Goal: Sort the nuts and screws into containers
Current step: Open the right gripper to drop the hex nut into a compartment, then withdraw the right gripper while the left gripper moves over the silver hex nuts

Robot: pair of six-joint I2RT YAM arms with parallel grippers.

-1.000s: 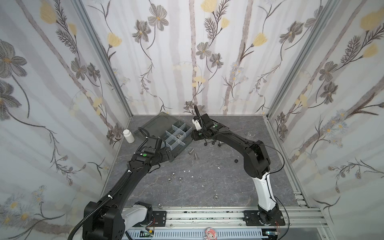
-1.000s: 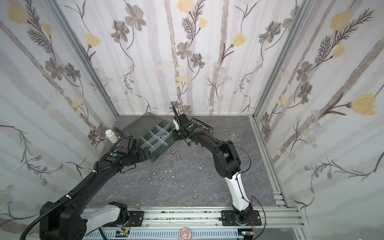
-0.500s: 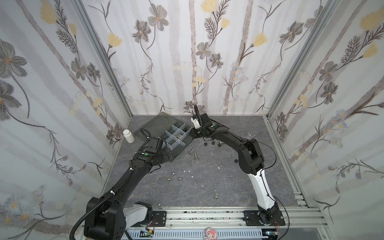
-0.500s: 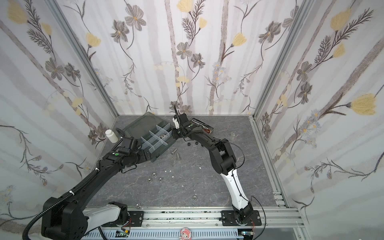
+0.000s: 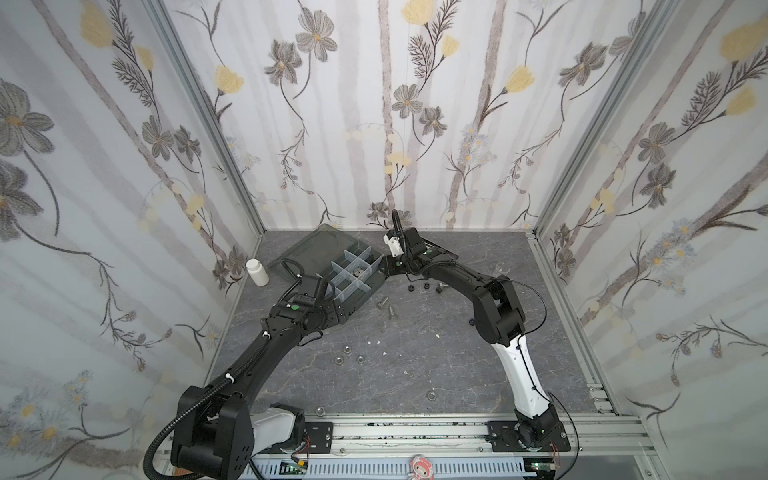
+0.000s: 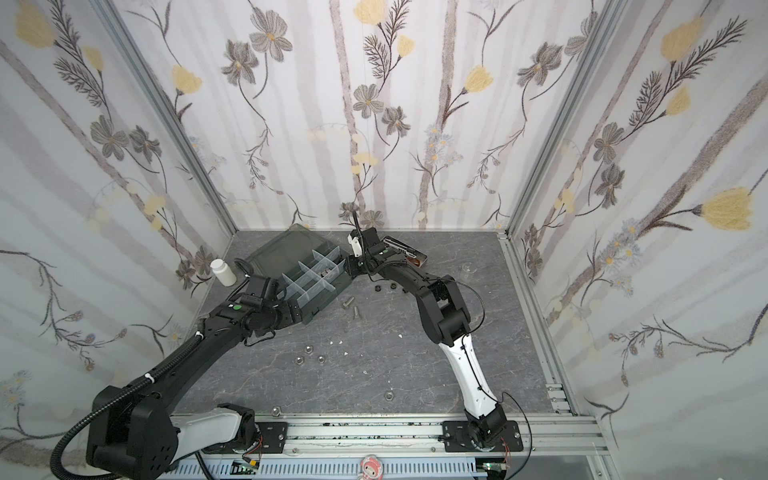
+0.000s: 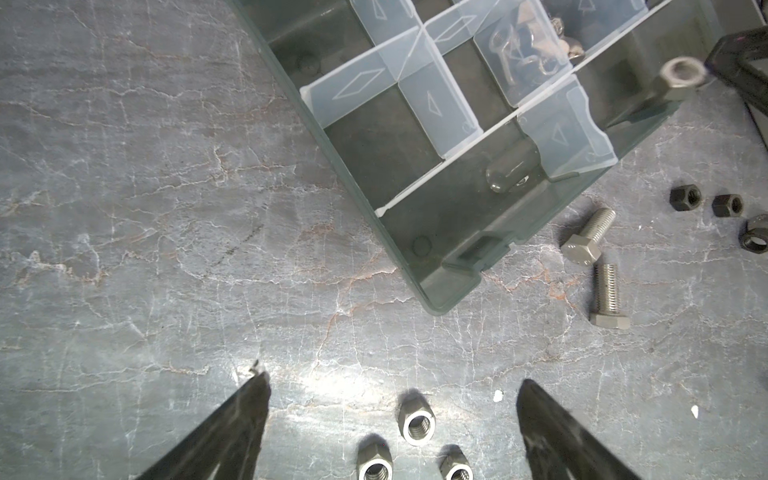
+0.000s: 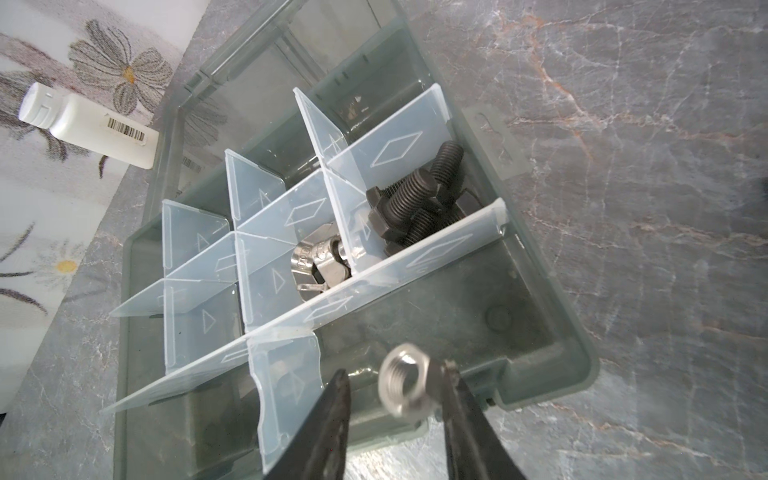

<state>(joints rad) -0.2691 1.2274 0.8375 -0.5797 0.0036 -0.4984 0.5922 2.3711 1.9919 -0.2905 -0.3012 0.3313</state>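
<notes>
The right hand (image 8: 397, 370), at 3 o'clock of the organizer box (image 8: 478, 316), is partly open, a silver nut (image 8: 405, 384) touching one finger; the left hand (image 7: 392, 378) gapes empty near three nuts (image 7: 415, 424)

Both top views look down from high in front onto the whole desk (image 5: 415, 374); each wrist view looks closely at the organizer box (image 7: 440, 232), shared by all.

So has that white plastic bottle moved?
No. The white plastic bottle keeps its spot by the wall, same gap from the dark grey organizer box.
</notes>
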